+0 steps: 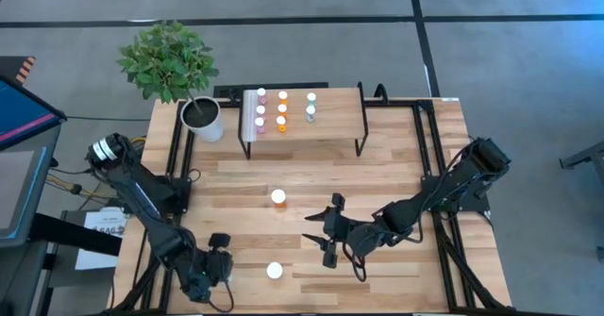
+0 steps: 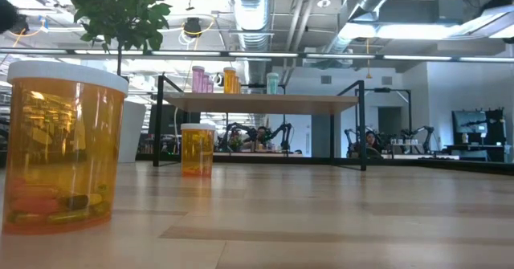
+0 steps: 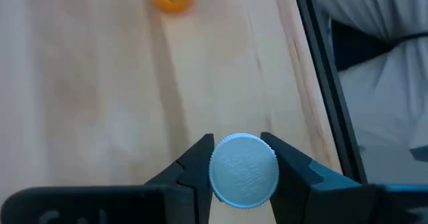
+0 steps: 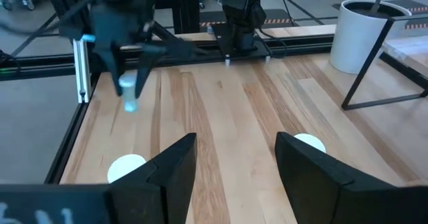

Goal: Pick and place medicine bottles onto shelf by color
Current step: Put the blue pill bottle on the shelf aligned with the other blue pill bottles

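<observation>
While the left fingers pinch a half-hidden bottle, the right fingers hang spread.

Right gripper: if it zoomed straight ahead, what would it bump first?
Likely nothing close. The right gripper points through the gap between one white-capped bottle and a second white-capped bottle, over bare table. Far beyond stands the left arm, though depth is unclear.

Shelf bottles too small for detail
</observation>
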Robot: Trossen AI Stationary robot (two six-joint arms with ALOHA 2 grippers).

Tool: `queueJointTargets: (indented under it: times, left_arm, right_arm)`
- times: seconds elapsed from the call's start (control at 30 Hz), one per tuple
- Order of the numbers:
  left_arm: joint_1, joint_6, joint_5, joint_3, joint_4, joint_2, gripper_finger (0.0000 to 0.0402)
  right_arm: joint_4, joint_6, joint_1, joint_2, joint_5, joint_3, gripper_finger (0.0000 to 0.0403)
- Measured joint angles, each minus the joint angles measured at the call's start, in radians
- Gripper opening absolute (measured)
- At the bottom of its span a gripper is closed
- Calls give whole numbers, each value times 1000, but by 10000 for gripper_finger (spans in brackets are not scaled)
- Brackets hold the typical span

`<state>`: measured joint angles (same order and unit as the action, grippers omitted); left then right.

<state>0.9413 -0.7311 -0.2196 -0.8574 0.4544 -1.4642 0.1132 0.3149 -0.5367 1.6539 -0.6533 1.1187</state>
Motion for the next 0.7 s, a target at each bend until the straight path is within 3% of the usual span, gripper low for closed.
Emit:
queueJointTargets:
  times: [0.17, 0.33, 0.5, 0.7]
  left_arm:
    - [-63, 94, -68, -13, 68, 140, 94]
    - [-177, 224, -86, -13, 75, 287, 93]
    - [-320, 334, -46, -13, 65, 377, 94]
    - [-463, 444, 74, -13, 2, 379, 94]
  right_arm:
    - [41, -22, -12, 0, 15, -1, 222]
    - [179, -76, 9, 3, 183, -17, 222]
    - [383, -61, 108, 5, 267, -148, 222]
    - [541, -35, 206, 35, 343, -206, 222]
